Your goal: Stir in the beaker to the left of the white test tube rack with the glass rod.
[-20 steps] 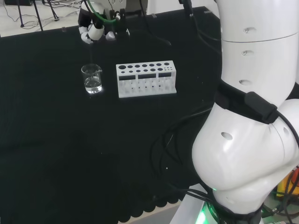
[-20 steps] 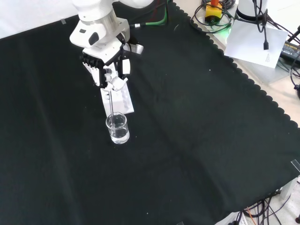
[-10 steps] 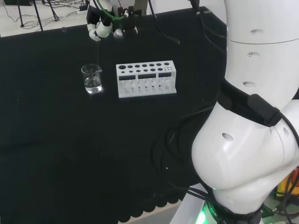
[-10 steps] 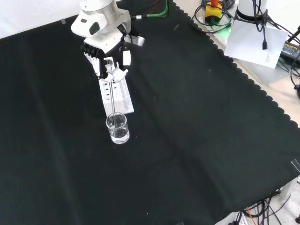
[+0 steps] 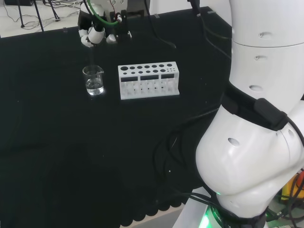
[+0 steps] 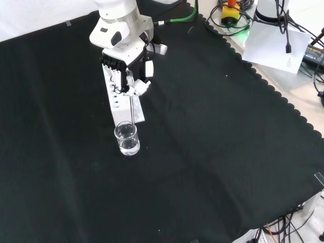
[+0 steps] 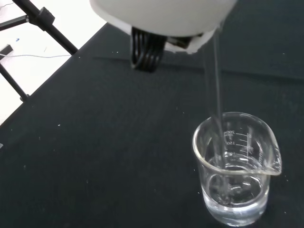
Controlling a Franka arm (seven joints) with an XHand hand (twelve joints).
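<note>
Item: beaker (image 6: 126, 138); clear glass, with spout and printed scale; stood upright on the black cloth (image 6: 212, 152); a shallow layer of clear liquid is held at its bottom, as shown in the wrist view (image 7: 235, 168); in the head view it is placed just to the left of the white test tube rack (image 5: 149, 80), apart from it; in the front view it is seen nearer the camera than the rack (image 6: 119, 101), close to the rack's near end.

Item: glass rod (image 7: 214, 95); thin, clear, close to upright; its upper end is gripped in the hand; its lower end is passed through the beaker's mouth and dipped into the liquid; whether the tip is set against the glass bottom cannot be told; in the front view it is seen as a fine line (image 6: 132, 109) from the fingers down to the beaker.

Item: hand (image 6: 126, 76) (image 5: 97, 29); black and white; held above the beaker and over the rack in the front view; fingers are curled and pinched round the top of the rod; in the head view it is found at the far edge of the cloth, above the beaker.

Item: rack; white, with rows of round holes on top; no tubes are seen in it.

Item: white arm links (image 5: 256, 118); seen large at the right of the head view.
</note>
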